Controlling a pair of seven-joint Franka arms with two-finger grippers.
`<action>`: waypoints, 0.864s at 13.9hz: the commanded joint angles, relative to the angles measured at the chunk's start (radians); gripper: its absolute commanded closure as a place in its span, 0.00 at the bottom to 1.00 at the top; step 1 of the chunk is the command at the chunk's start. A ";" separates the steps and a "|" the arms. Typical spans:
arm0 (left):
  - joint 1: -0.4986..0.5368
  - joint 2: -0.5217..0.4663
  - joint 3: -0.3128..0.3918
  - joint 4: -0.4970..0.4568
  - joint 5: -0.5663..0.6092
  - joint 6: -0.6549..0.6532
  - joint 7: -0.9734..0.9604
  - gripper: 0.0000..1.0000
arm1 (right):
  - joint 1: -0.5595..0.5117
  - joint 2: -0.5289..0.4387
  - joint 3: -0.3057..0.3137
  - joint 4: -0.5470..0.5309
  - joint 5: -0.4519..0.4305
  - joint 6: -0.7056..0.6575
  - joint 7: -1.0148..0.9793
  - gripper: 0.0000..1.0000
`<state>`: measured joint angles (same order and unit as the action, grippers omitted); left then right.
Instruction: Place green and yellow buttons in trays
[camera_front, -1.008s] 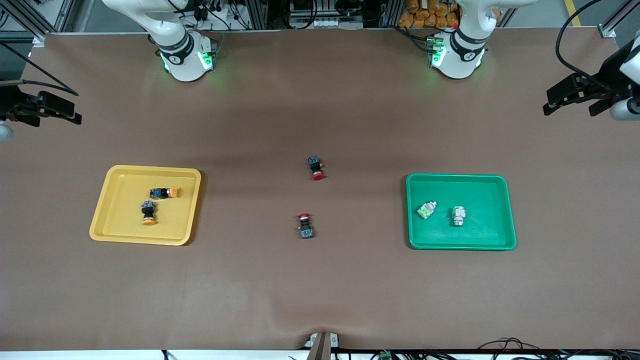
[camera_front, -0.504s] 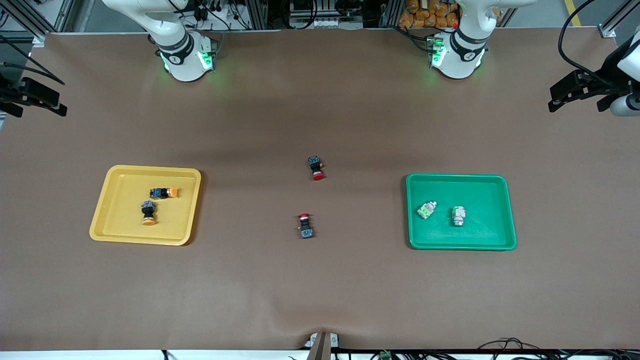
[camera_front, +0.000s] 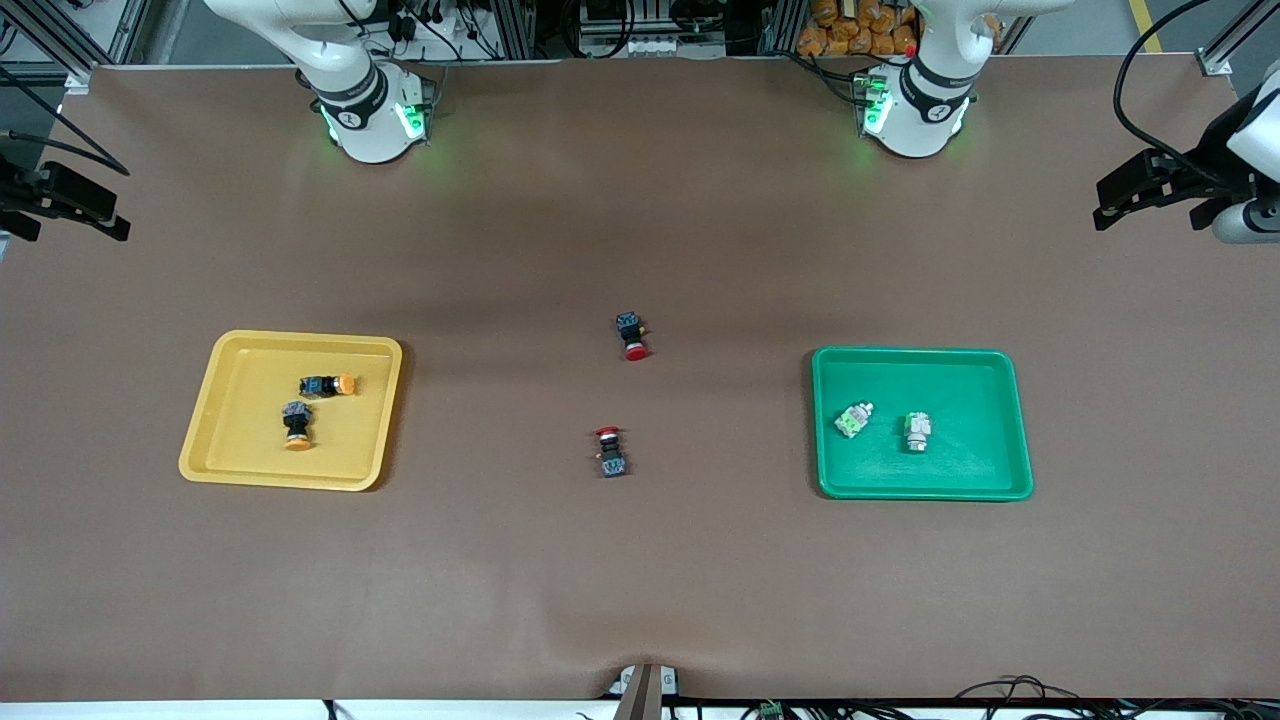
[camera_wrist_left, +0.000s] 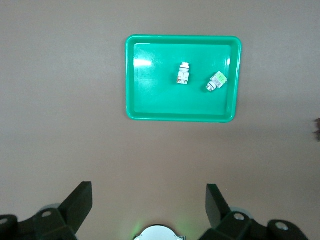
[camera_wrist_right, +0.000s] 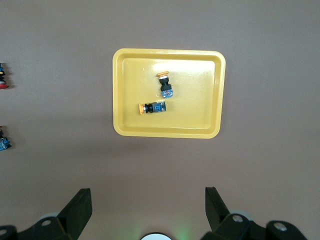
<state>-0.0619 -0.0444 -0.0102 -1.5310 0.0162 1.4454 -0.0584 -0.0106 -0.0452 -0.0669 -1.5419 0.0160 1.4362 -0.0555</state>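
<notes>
Brown table (camera_front: 640, 580), wide, with a small wrinkle at the edge nearest to the front camera.

Yellow tray (camera_front: 232, 455) toward the right arm's end of the table; green tray (camera_front: 985, 378) toward the left arm's end; well apart, at about the same distance from the front camera.

Left gripper (camera_front: 1150, 190) high over the table edge at the left arm's end, fingers spread wide, nothing between them; in the left wrist view both dark fingers (camera_wrist_left: 77, 202) far apart, the green tray (camera_wrist_left: 150, 107) far below. Right gripper (camera_front: 70, 205) high over the table edge at the right arm's end, spread wide as well and empty; in the right wrist view the fingers (camera_wrist_right: 80, 205) apart above the yellow tray (camera_wrist_right: 200, 125). Both arms drawn back from the trays.

In the yellow tray, two yellow-capped buttons near each other: one (camera_front: 328, 385) lying across, one (camera_front: 296, 425) nearer to the front camera, cap toward that camera. In the green tray, two whitish buttons with green parts, side by side: one tilted (camera_front: 853, 420), one (camera_front: 917, 432) closer to the left arm's end.

On the bare table between the trays, two red-capped buttons, apart: one (camera_front: 632, 336) farther from the front camera, one (camera_front: 610, 452) nearer.
</notes>
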 joint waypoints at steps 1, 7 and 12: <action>0.001 0.012 -0.001 0.015 -0.004 -0.014 0.018 0.00 | -0.009 -0.032 0.009 -0.035 -0.017 0.009 0.016 0.00; 0.016 0.014 0.001 0.017 -0.005 -0.017 0.022 0.00 | -0.009 -0.027 0.009 -0.032 -0.017 0.003 0.016 0.00; 0.013 0.014 -0.001 0.020 -0.019 -0.017 0.015 0.00 | -0.009 -0.025 0.009 -0.030 -0.017 0.004 0.016 0.00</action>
